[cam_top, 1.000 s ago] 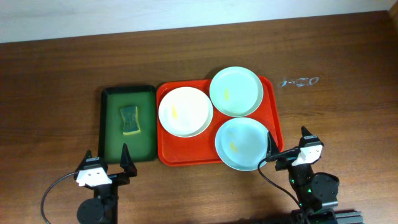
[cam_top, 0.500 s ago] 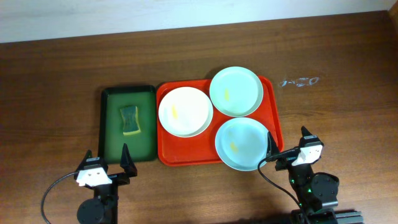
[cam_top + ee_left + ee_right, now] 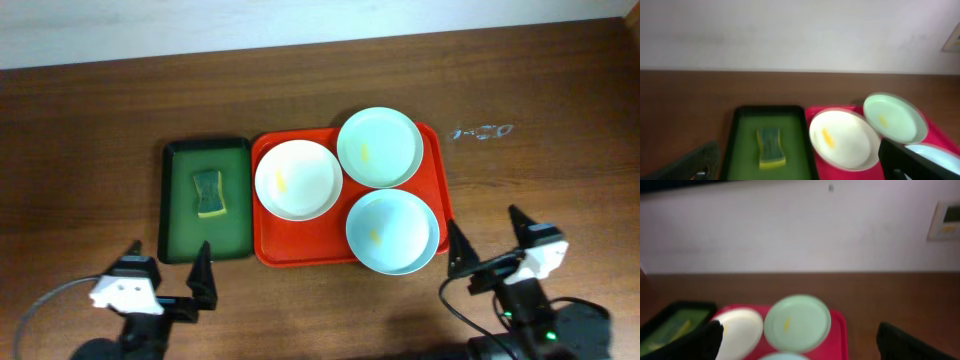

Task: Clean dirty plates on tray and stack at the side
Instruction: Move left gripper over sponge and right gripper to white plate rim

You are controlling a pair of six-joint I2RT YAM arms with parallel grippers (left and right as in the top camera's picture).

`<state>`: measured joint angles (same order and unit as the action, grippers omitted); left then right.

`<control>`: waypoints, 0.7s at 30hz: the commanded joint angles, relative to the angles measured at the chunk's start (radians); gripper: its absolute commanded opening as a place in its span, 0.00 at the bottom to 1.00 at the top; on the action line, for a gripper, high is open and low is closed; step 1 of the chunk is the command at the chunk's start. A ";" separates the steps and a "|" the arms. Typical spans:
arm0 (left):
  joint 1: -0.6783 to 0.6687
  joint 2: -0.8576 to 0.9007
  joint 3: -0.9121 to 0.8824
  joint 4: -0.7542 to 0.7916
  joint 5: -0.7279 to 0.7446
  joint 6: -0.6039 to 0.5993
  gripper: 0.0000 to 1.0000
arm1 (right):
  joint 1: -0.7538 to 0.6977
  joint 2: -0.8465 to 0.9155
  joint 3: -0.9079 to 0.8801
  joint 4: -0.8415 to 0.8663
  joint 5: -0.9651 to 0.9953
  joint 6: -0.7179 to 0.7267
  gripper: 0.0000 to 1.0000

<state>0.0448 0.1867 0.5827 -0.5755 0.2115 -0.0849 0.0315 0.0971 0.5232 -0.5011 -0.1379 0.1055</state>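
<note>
On the red tray (image 3: 285, 248), at the middle of the wooden table (image 3: 100, 110), lay all three plates, none stacked. The cream-white plate (image 3: 297, 179) sat at the tray's left end. One mint-blue plate (image 3: 380, 147) lay at the far right corner, its edge reaching over the far rim and meeting the cream plate's edge. The other mint-blue plate (image 3: 392, 231) lay at the near right corner, its edge over the near rim. Each carried a small yellow smear.

Just beside the red tray on its left stood a dark green tray (image 3: 178, 225), holding a green and yellow sponge (image 3: 208, 192) lying flat in its far half. A faint whitish mark (image 3: 482, 131) showed on the wood to the right of the red tray.

Both arms were low at the near edge of the table, wrists level and fingers pointing toward the far wall. The left gripper (image 3: 167, 262) sat in front of the green tray, jaws spread wide, touching nothing. The right gripper (image 3: 487, 228) sat just off the red tray's near right corner, near the closer mint-blue plate, jaws likewise wide apart and touching nothing.
</note>
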 commanded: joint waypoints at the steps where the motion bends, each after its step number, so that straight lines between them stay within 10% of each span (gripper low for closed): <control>1: -0.006 0.264 0.386 -0.163 0.082 0.089 0.99 | -0.005 0.231 0.280 -0.166 -0.045 0.007 0.98; 10: -0.006 1.026 1.189 -0.855 0.084 0.169 0.99 | -0.005 0.981 0.835 -0.590 -0.393 0.008 0.98; 14: -0.006 1.209 1.213 -0.904 0.116 0.153 0.99 | -0.005 1.188 0.835 -0.626 -0.621 0.008 0.99; 16: -0.006 1.290 1.213 -0.927 0.125 0.153 0.99 | -0.004 1.292 0.835 -0.639 -0.668 0.008 0.71; 21: -0.006 1.431 1.211 -0.962 0.133 0.154 1.00 | -0.004 1.404 0.835 -0.659 -0.574 0.007 0.67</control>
<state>0.0410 1.5673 1.7779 -1.5200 0.3199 0.0639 0.0277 1.4799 1.3445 -1.1503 -0.7452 0.1127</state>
